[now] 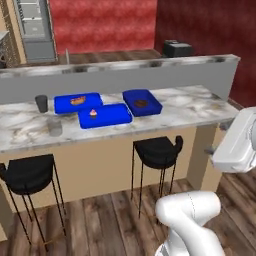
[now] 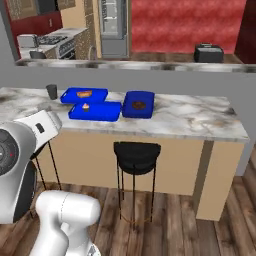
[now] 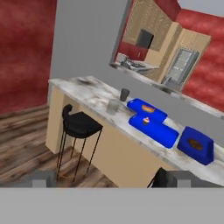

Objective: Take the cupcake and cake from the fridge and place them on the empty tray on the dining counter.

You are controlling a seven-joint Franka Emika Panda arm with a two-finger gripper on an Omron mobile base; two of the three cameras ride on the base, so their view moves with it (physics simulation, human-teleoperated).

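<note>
The cupcake [image 1: 93, 114] [image 2: 85, 107] [image 3: 146, 120], with pink frosting and a dark wrapper, stands on the blue tray [image 1: 112, 117] [image 2: 102, 112] [image 3: 162, 133] nearest the front edge of the marble dining counter [image 1: 175, 112] [image 2: 190, 117] [image 3: 87, 89]. Far behind the counter the grey fridge [image 1: 36, 27] [image 2: 114, 25] [image 3: 181, 65] shows its white inner shelves. The cake is visible to me. In the hand view my gripper [image 3: 111, 180] is open and empty, well short of the counter, with its fingertips [image 3: 43, 178] set wide apart.
Two more blue trays sit beside it, one with a hot dog [image 1: 77, 102] [image 2: 84, 94], one with a dark item [image 1: 142, 102] [image 2: 139, 104]. A dark cup [image 1: 41, 103] and a glass [image 1: 54, 126] stand to the left. Black stools [image 1: 157, 150] [image 1: 27, 172] line the counter's front. A raised ledge [image 1: 120, 67] runs behind.
</note>
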